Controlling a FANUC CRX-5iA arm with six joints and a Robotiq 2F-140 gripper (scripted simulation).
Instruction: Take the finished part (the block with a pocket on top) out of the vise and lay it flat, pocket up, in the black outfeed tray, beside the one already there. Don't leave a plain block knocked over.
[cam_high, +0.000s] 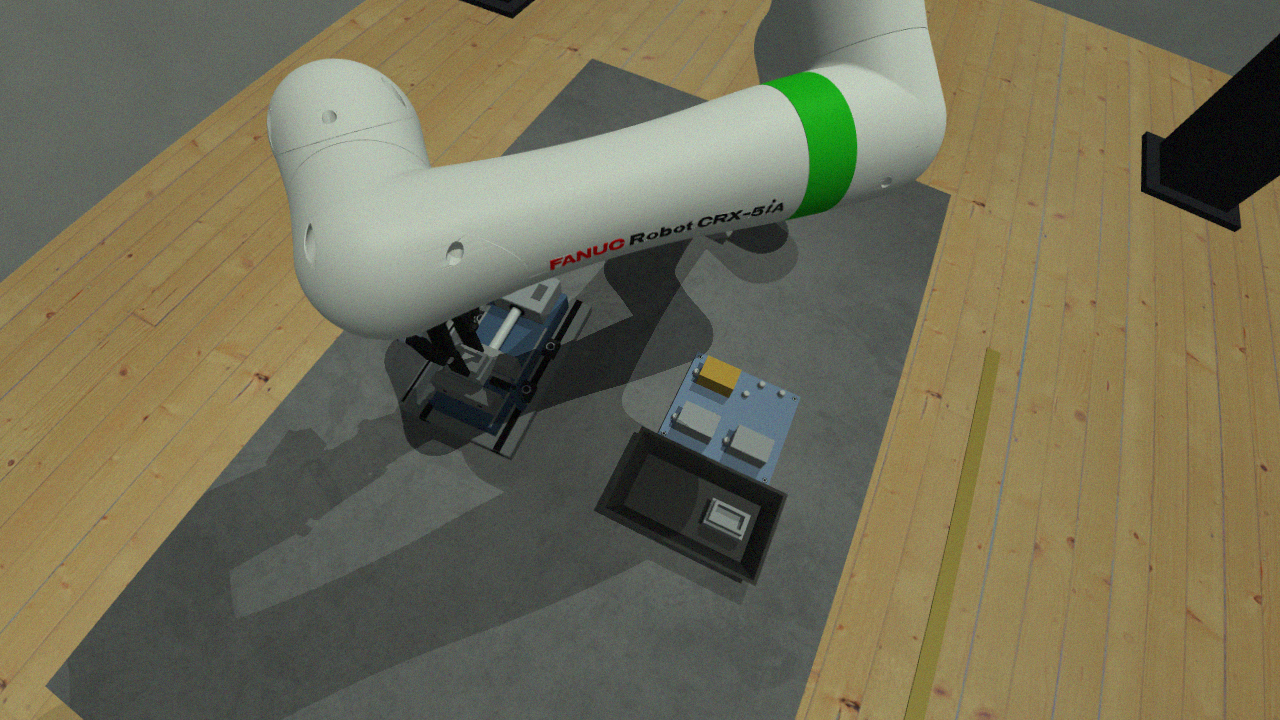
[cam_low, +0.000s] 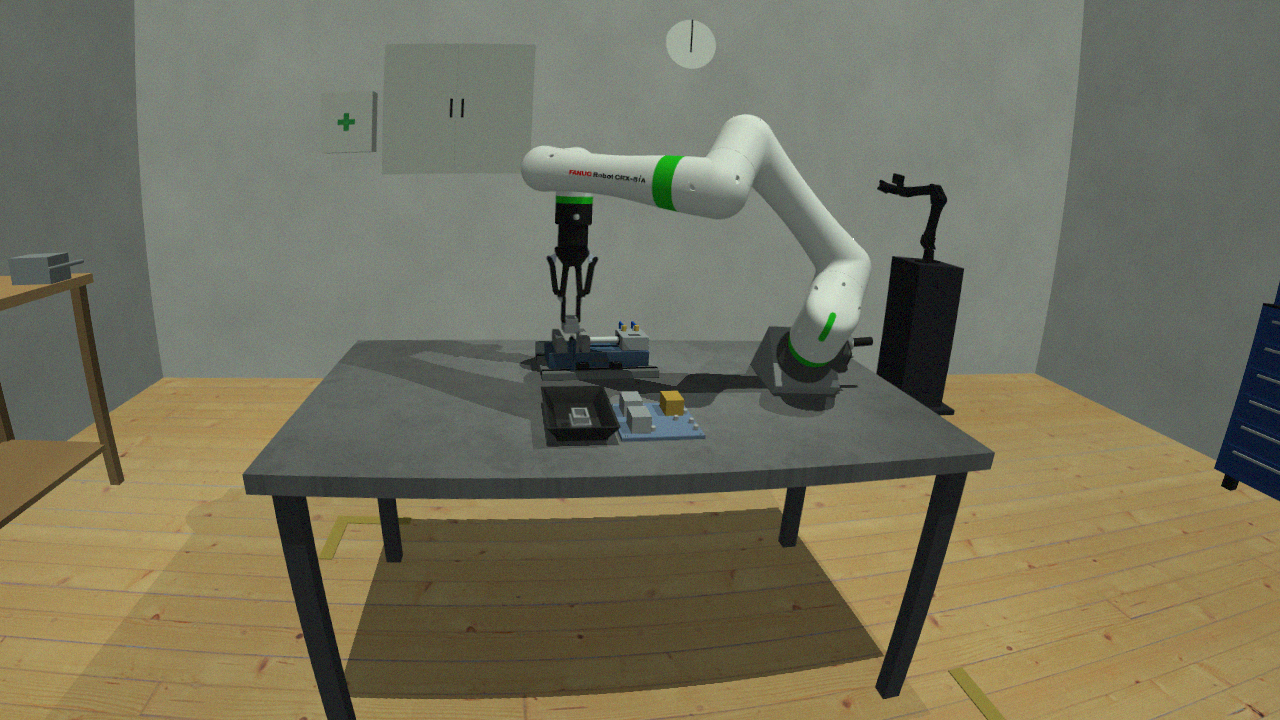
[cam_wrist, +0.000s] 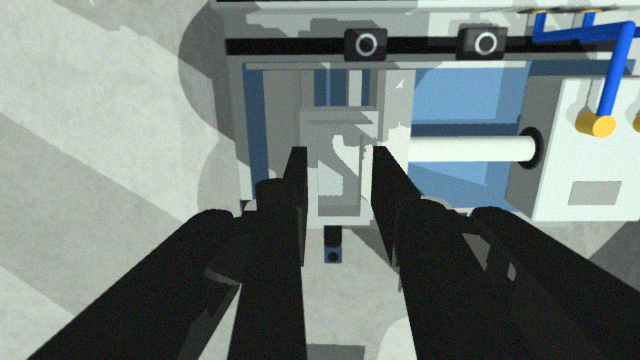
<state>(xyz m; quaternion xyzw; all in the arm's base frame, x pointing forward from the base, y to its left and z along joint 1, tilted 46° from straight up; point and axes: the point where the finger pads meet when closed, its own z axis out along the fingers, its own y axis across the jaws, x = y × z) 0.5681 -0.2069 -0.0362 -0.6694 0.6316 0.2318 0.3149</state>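
My gripper (cam_wrist: 338, 171) points straight down over the blue vise (cam_low: 592, 349) at the back of the table and is shut on the finished part (cam_wrist: 338, 165), a light grey block. The two black fingers clamp its left and right sides. The part sticks up above the vise jaws; I cannot tell whether it is clear of them. In the top view the arm hides most of the gripper and the vise (cam_high: 488, 380). The black outfeed tray (cam_high: 689, 510) lies in front of the vise and holds one pocketed block (cam_high: 725, 519) at its right end; its left half is free.
A light blue fixture plate (cam_high: 729, 416) lies right of the tray. Two plain grey blocks (cam_high: 696, 419) (cam_high: 751, 443) and a yellow block (cam_high: 720, 374) stand upright on it. The vise's white screw rod (cam_wrist: 470, 148) and blue handle (cam_wrist: 612, 70) lie right of the fingers.
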